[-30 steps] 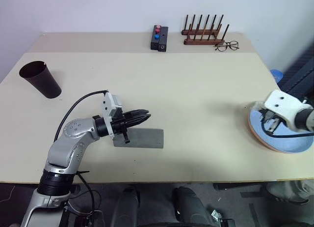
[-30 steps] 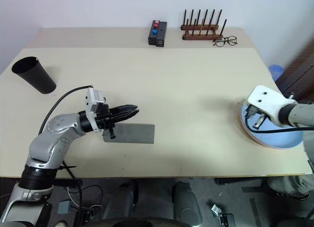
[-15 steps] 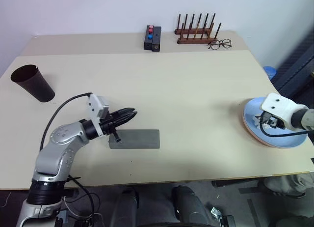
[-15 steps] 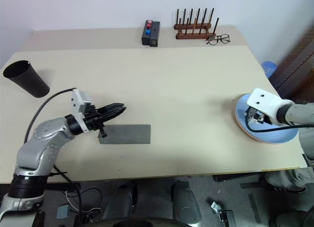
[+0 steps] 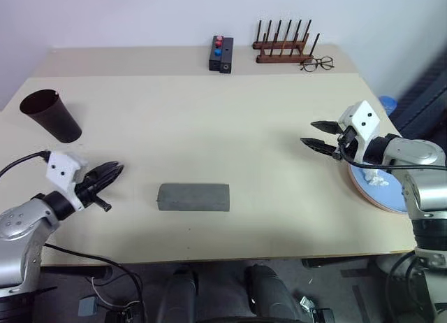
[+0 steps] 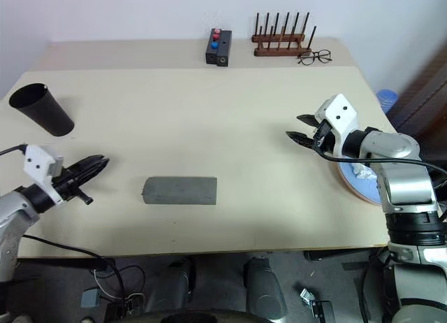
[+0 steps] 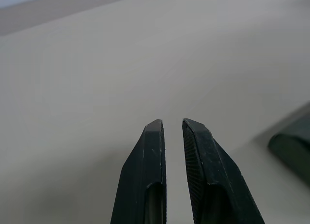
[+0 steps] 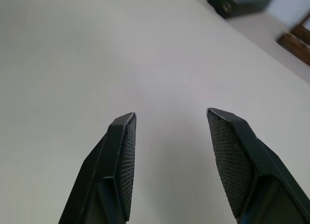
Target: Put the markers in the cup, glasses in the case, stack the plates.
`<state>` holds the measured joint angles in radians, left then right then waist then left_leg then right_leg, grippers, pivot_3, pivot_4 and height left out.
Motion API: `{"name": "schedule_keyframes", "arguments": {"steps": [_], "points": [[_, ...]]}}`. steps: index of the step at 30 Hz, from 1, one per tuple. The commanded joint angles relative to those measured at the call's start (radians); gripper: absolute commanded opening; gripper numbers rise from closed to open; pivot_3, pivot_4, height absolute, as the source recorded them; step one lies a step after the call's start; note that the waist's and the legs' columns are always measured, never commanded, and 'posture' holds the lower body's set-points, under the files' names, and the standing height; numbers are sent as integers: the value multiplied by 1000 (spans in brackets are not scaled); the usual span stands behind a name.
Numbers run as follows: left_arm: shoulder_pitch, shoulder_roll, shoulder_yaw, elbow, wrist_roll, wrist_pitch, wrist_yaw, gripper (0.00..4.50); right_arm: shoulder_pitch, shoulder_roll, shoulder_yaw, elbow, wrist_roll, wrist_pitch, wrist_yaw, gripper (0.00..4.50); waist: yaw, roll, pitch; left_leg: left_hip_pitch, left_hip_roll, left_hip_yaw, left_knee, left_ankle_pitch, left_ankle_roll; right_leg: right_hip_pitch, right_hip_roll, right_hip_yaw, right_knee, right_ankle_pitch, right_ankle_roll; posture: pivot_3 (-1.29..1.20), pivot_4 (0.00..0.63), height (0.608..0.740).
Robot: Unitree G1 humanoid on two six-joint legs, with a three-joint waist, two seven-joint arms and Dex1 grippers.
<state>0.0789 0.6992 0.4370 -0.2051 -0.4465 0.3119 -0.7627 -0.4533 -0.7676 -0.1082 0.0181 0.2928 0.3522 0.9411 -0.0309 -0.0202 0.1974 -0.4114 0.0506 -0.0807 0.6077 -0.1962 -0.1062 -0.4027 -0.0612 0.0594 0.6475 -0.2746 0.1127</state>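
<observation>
Both grippers are hovering empty over the worktop (image 5: 230, 127), left gripper (image 5: 112, 172) nearly closed beside the case (image 5: 193, 196), right gripper (image 5: 316, 135) half open beside the plates (image 5: 374, 192).

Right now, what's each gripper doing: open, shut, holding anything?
Left gripper: nearly shut, a thin gap between the fingers, holding nothing.
Right gripper: open, holding nothing, over bare table.

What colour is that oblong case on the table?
Grey; the case shows best in the left eye view.
</observation>
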Motion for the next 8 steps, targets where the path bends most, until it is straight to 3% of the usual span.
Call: {"name": "schedule_keyframes", "arguments": {"steps": [1,8], "points": [[-1,-8,27,-35,-7,-26,18,578,-6,22,-7,16,25,-22,11,2320,0,0,0,0,0,0,0,0,0,0,0,0,0,0,0,0,150,740],[26,-40,35,-93,-22,-4,63,578,11,45,36,48,0,-53,33,2320,-10,0,0,0,0,0,-1,0,0,-1,0,0,0,0,0,0,150,740]]}}
